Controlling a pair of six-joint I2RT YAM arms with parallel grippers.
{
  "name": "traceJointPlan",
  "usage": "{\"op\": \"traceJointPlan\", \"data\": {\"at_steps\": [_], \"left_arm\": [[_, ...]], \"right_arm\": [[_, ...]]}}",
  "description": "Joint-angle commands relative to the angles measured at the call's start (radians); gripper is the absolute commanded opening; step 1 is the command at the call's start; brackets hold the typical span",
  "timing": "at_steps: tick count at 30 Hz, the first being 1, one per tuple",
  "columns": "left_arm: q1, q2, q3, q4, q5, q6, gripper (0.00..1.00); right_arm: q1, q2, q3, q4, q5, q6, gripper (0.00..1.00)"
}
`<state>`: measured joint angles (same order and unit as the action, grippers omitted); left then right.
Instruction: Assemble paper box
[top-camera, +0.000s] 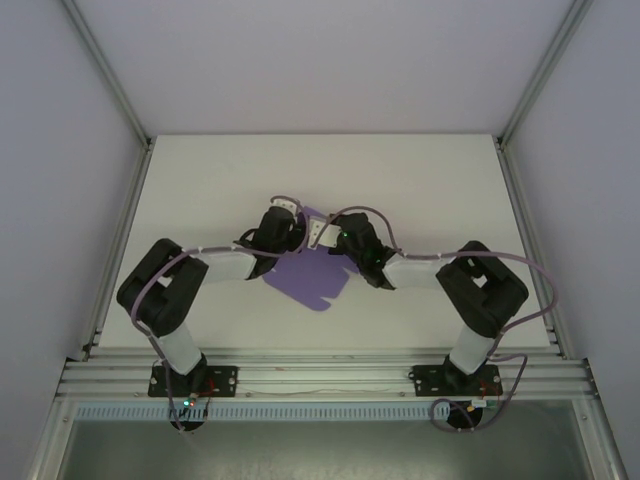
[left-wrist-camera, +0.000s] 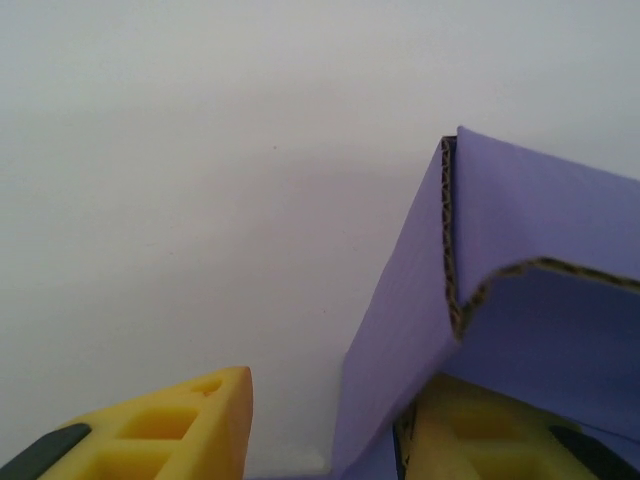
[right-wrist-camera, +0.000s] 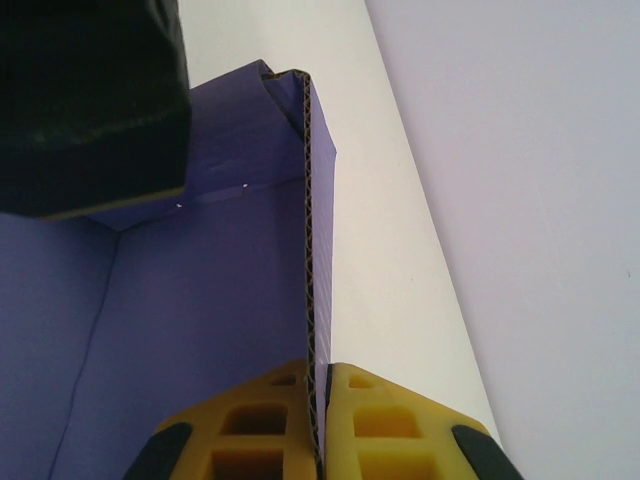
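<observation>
Right wrist view: paper box (right-wrist-camera: 200, 300), purple card part-folded at the middle of the table (top-camera: 200, 180), one upright wall pinched edge-on by the closed right gripper (right-wrist-camera: 318, 420); left gripper (left-wrist-camera: 330, 400) fingers apart astride a neighbouring flap, gripping nothing; risk: unheld flap may spring flat.

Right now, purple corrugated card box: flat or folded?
Partly folded. The purple card box has one wall upright, pinched by the right gripper; its near panel lies flat.

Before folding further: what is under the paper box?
The paper box lies on the white table, visible around it. Anything beneath its flat panel is covered.
</observation>
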<state>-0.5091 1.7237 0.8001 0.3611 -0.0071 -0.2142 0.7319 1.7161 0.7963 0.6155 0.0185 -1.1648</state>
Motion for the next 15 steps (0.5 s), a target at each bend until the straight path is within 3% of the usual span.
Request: {"op": "traceJointPlan", "data": {"at_steps": [1, 3, 11, 12, 15], "left_arm": [[0.009, 0.021, 0.019, 0.052, 0.037, 0.029, 0.41], [0.009, 0.031, 0.017, 0.068, 0.040, 0.040, 0.41], [0.008, 0.063, 0.030, 0.095, 0.040, 0.057, 0.21], [0.009, 0.063, 0.030, 0.100, 0.030, 0.057, 0.18], [0.009, 0.066, 0.025, 0.110, -0.004, 0.052, 0.11]], "right_arm": [[-0.015, 0.009, -0.011, 0.061, -0.064, -0.010, 0.02], [-0.015, 0.020, -0.008, 0.048, -0.052, -0.034, 0.03], [-0.017, 0.005, -0.029, 0.000, -0.053, -0.025, 0.10], [-0.018, -0.004, -0.031, -0.008, -0.049, -0.013, 0.13], [-0.017, -0.070, -0.054, -0.022, -0.060, 0.079, 0.39]]}}
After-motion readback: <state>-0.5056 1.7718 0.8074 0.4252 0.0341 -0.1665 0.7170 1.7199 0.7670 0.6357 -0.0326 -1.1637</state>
